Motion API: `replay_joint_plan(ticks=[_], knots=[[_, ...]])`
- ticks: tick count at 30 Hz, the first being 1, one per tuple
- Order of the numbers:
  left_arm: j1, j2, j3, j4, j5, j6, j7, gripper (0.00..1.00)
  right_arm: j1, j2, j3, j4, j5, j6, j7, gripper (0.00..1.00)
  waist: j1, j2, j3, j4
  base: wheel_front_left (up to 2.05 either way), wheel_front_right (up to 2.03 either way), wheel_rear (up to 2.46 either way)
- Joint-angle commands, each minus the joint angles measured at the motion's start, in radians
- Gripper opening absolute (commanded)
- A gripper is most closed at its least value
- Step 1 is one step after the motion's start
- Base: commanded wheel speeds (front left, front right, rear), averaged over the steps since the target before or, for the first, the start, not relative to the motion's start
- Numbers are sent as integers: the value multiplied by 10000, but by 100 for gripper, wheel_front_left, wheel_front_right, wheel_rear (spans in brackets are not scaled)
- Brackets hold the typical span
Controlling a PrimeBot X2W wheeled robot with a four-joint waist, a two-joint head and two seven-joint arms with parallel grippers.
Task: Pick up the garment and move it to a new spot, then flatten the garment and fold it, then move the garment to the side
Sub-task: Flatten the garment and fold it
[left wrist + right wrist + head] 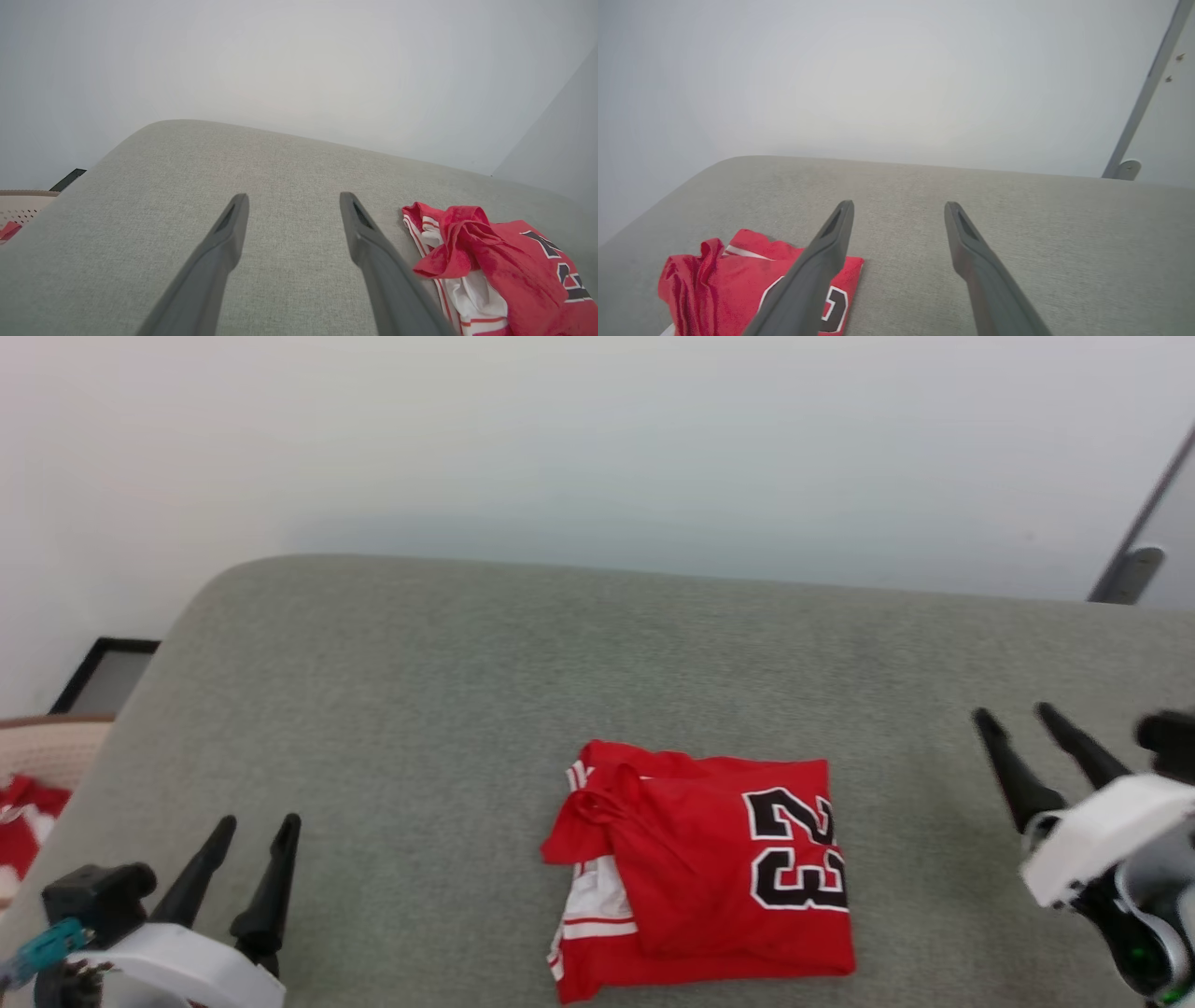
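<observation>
The garment is a red jersey with a black-and-white "23", white sleeve and striped trim. It lies folded into a rough rectangle near the front middle of the grey cushioned surface. My left gripper hovers open at the lower left, well clear of the garment. My right gripper stands open at the right, also apart from it. The left wrist view has the garment right of the open left gripper. In the right wrist view the garment lies lower left, partly behind one finger of the open right gripper.
A beige perforated basket with a red-and-white cloth stands off the surface's left edge, beside a dark frame. A pale wall runs behind. A grey metal bar leans at the far right.
</observation>
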Motion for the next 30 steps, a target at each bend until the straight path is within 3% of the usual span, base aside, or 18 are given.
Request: replay_joint_plan(ticks=[1, 8, 17, 30], knots=[[172, 97, 87, -73, -59, 80, -61, 100, 381, -22, -348, -167, -226, -17, -264, 100, 0, 0, -72, -435, 0, 0, 0], [553, 293, 338, -374, -194, 235, -95, 100, 1556, 264, -1504, -856, -1060, -17, -996, 100, 0, 0, -122, -963, 0, 0, 0], [939, 416, 592, -673, -304, 401, -147, 100, 2574, 940, -2400, -1688, -1467, -17, -799, 100, 0, 0, -177, -1352, 0, 0, 0], [966, 450, 533, -861, -236, 529, -82, 100, 3051, 1406, -2774, -2313, -1761, -17, -427, 100, 0, 0, -206, -1333, 0, 0, 0]])
